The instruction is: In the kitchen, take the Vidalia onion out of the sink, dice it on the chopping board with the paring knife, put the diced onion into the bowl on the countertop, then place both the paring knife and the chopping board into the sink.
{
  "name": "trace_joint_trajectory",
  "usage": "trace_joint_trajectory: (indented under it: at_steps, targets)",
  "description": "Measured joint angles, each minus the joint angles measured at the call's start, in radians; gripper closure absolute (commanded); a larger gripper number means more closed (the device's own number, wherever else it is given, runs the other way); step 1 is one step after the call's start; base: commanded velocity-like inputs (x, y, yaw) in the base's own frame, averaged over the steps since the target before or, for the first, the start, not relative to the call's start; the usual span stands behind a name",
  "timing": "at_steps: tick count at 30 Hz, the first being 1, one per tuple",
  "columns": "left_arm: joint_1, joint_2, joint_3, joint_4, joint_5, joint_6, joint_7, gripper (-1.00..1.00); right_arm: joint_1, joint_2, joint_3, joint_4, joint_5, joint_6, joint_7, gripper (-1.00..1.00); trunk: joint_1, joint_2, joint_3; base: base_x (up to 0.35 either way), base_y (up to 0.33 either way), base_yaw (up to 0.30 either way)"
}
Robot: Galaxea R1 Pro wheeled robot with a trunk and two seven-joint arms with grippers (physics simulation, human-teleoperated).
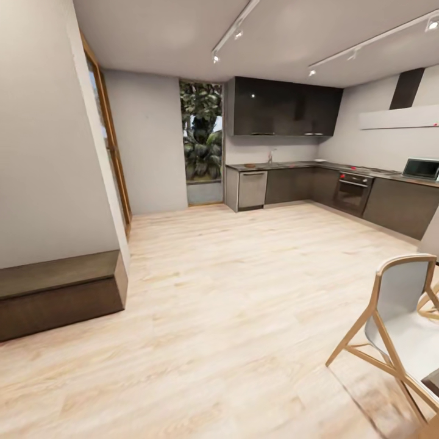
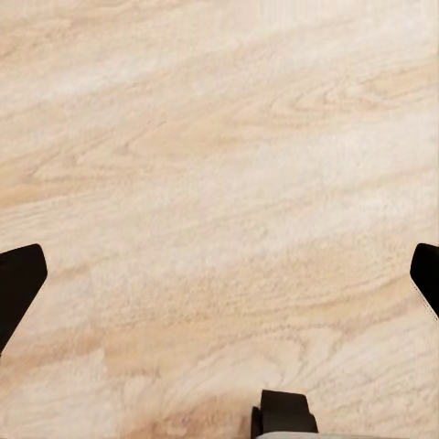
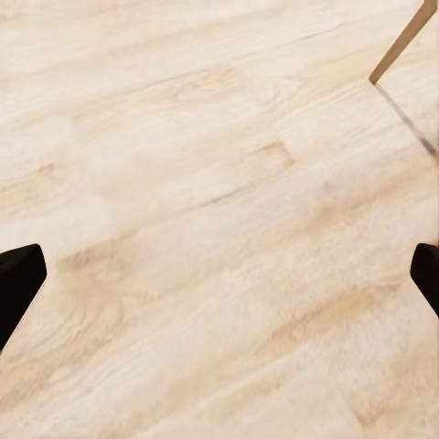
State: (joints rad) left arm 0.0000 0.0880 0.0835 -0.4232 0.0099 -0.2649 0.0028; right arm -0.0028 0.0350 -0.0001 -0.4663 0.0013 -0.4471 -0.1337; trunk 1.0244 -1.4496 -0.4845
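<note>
The kitchen lies far off at the back of the room in the head view. Its grey countertop (image 1: 292, 164) runs over dark cabinets, and a small tap (image 1: 270, 157) marks where the sink is. The onion, chopping board, paring knife and bowl are too small to make out from here. My left gripper (image 2: 219, 283) hangs open over bare wooden floor, its dark fingertips (image 2: 18, 279) far apart. My right gripper (image 3: 219, 283) is open too, above the same floor, with nothing between its fingertips (image 3: 18, 279).
A white and wood chair (image 1: 402, 317) stands close at the right; one of its legs (image 3: 402, 41) shows in the right wrist view. A low wooden bench (image 1: 58, 292) juts from the left wall. Light wooden floor (image 1: 244, 274) stretches to the dishwasher (image 1: 252, 190) and oven (image 1: 352, 192).
</note>
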Motion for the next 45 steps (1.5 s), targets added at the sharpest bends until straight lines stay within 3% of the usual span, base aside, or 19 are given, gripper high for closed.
trace_joint_trajectory:
  at_steps: [45]
  targets:
    - [0.0,0.0,0.0,0.0,-0.001,0.0,0.0,-1.0,0.0,0.0,0.0,0.0,0.0,0.0,0.0,-1.0,0.0,0.0,0.0,0.318,0.0,0.0]
